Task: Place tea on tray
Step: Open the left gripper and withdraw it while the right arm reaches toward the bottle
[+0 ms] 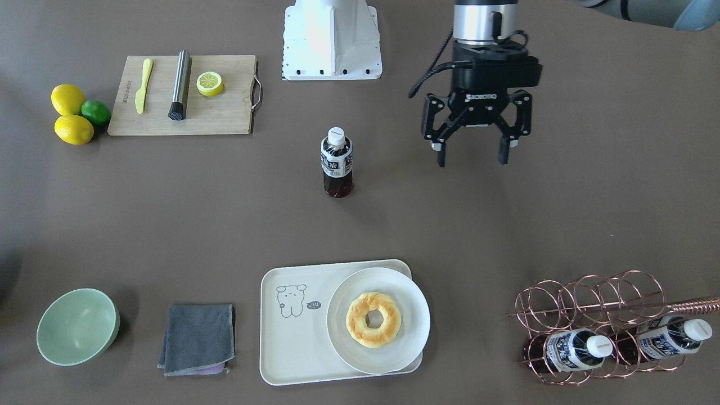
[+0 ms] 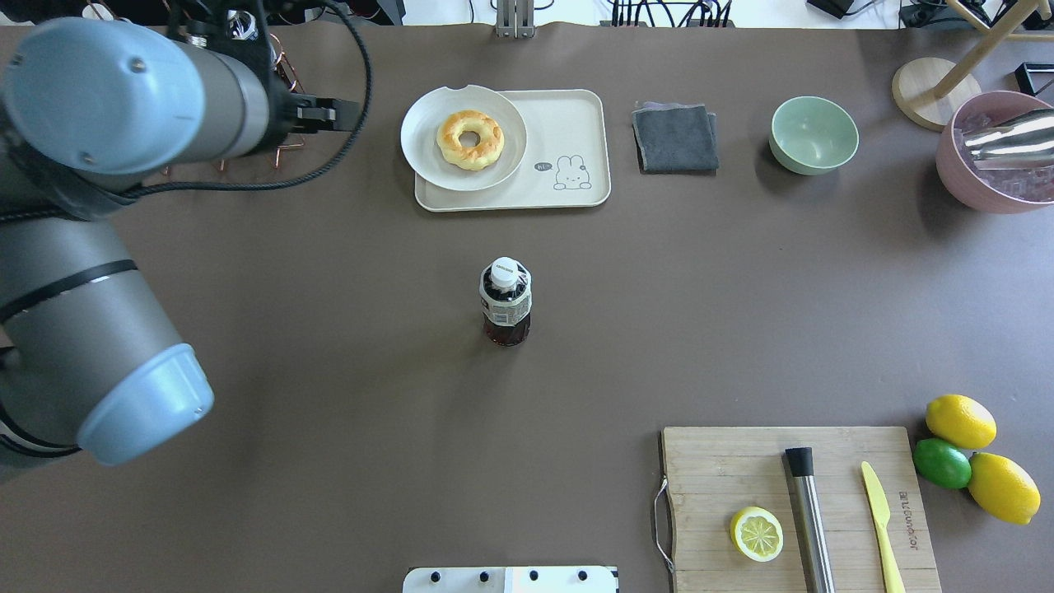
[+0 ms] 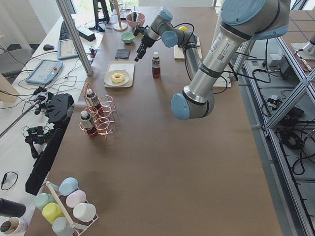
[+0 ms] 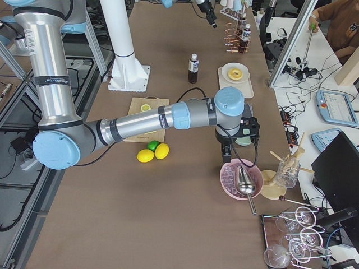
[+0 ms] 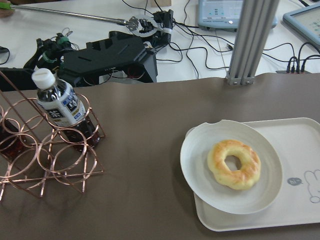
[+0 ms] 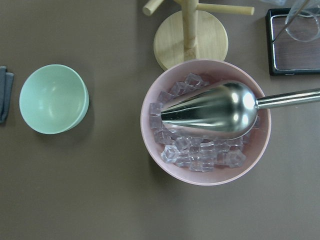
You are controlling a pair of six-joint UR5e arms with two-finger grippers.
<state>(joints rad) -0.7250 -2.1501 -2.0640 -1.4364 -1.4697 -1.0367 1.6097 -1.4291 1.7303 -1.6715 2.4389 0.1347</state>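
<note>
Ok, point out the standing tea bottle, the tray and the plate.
Clear bottle of dark tea [image 1: 336,160]: front view, label.
Cream rectangular tray [image 1: 292,349]: front view, bare floor.
Round white plate [image 1: 416,332]: front view, rim.

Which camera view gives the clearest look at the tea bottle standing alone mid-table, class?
The exterior front-facing view: the tea bottle stands unobstructed, with cap, label and dark liquid all visible. The overhead exterior view shows it too, foreshortened from above. Both side views show it small and distant. Neither wrist view shows it.
</note>
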